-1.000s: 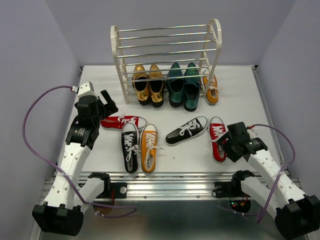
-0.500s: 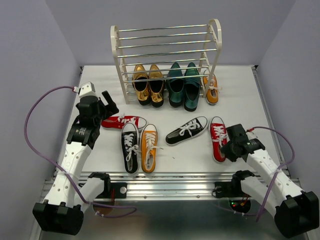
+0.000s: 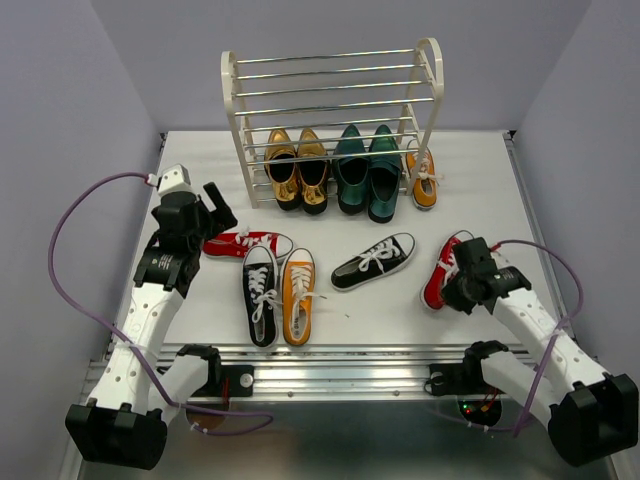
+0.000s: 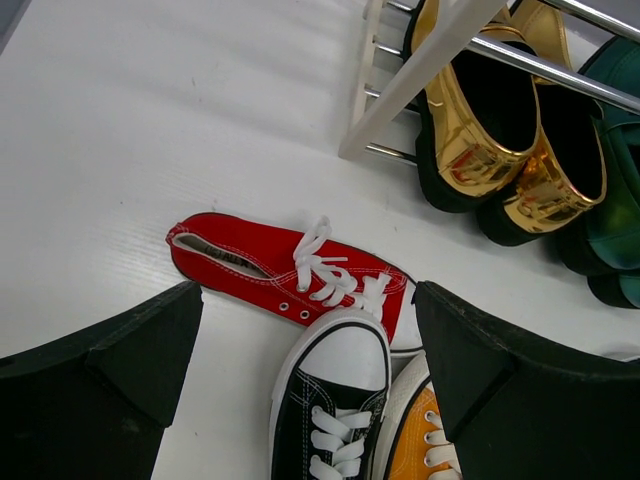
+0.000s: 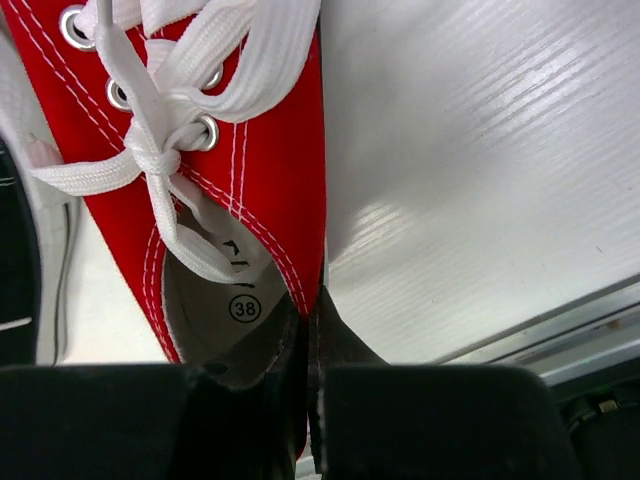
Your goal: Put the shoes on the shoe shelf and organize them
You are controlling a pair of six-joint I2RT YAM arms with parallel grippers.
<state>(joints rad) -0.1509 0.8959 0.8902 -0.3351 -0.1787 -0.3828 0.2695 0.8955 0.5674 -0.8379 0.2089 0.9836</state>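
Observation:
My right gripper [image 3: 462, 290] is shut on the heel wall of a red shoe [image 3: 442, 270], which lies slanted on the table at the right. In the right wrist view one finger is inside the red shoe [image 5: 250, 150] and the other outside, at the gripper [image 5: 312, 300]. My left gripper [image 3: 215, 205] hangs open above a second red shoe [image 3: 245, 243] lying on its side. The left wrist view shows the open gripper [image 4: 305, 300] over that red shoe [image 4: 260, 262], a black shoe [image 4: 335, 400] and an orange shoe [image 4: 425, 445]. Another black shoe [image 3: 374, 260] lies mid-table. One orange shoe [image 3: 424, 180] stands on the table just right of the shoe shelf.
A glossy gold pair [image 3: 298, 170] and a dark green pair [image 3: 367, 172] fill the shelf's lowest tier. The upper tiers are bare rods. A black shoe [image 3: 261, 293] and an orange shoe [image 3: 298, 295] lie side by side near the table's front rail [image 3: 340, 365].
The right gripper closed onto the red shoe's heel, and the shoe turned from straight to slanted, toe toward the right. The left arm shifted only slightly.

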